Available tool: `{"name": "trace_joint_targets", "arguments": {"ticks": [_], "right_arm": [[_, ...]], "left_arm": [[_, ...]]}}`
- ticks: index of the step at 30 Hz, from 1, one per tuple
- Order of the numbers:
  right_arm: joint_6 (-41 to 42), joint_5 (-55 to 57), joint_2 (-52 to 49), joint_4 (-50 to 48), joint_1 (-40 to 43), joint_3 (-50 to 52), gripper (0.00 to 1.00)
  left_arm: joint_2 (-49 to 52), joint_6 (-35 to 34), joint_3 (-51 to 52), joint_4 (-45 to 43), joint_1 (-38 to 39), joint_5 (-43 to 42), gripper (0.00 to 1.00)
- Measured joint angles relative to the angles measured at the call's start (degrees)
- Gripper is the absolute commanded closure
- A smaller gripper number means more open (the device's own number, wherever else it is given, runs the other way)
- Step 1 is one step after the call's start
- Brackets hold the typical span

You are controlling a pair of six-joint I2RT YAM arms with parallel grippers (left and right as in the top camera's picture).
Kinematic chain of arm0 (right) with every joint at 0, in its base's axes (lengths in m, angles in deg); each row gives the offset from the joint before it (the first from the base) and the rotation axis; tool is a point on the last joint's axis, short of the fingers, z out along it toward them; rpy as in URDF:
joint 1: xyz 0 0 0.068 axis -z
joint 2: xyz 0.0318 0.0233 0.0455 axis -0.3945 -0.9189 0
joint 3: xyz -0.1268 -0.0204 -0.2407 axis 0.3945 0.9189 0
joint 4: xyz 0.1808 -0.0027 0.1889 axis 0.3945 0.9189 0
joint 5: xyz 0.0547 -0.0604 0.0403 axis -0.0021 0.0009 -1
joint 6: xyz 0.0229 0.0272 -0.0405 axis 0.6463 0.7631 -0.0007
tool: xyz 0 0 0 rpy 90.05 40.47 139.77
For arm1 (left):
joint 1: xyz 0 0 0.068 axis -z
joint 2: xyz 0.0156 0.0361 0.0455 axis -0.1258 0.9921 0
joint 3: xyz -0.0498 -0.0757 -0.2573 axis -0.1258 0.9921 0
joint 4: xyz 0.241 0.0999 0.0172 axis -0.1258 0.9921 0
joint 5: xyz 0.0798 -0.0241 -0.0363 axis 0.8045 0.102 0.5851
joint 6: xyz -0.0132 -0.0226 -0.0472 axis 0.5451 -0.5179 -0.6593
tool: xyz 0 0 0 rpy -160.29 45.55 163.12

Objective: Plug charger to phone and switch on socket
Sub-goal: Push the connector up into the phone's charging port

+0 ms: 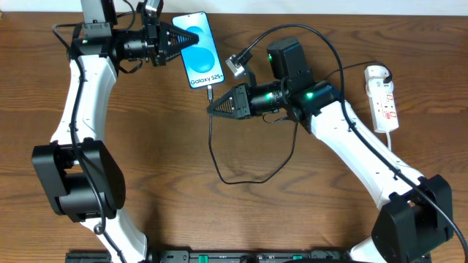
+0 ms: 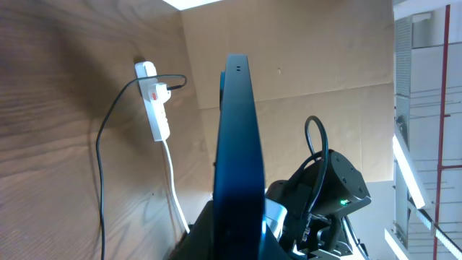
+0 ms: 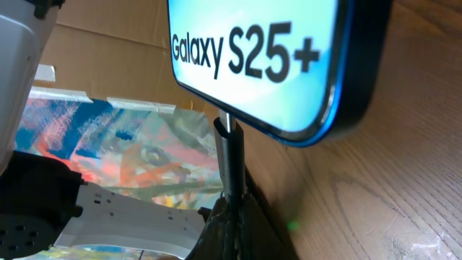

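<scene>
The phone (image 1: 199, 50), blue screen reading "Galaxy S25+", lies at the table's far middle. My left gripper (image 1: 178, 40) is shut on its left edge; in the left wrist view the phone (image 2: 238, 137) shows edge-on between the fingers. My right gripper (image 1: 216, 107) is shut on the charger (image 1: 213, 139) just behind its plug. In the right wrist view the plug tip (image 3: 228, 137) meets the phone's (image 3: 253, 58) bottom edge; how deep it sits cannot be told. The socket (image 1: 382, 98) lies at the right, and also shows in the left wrist view (image 2: 154, 108).
The black cable loops on the wood in front of the phone and runs back under my right arm (image 1: 351, 139) to the socket. The socket's white cord (image 2: 175, 195) trails toward the table's near side. A cardboard wall (image 2: 303, 58) stands behind the table.
</scene>
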Motion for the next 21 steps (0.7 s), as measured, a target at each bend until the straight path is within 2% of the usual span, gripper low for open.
{"name": "trace_joint_targets", "arguments": {"ticks": [21], "right_arm": [[0.00,0.02,0.00,-0.13,-0.90,0.00,0.99]], "left_arm": [[0.00,0.00,0.00,0.00,0.02,-0.02,0.93]]}}
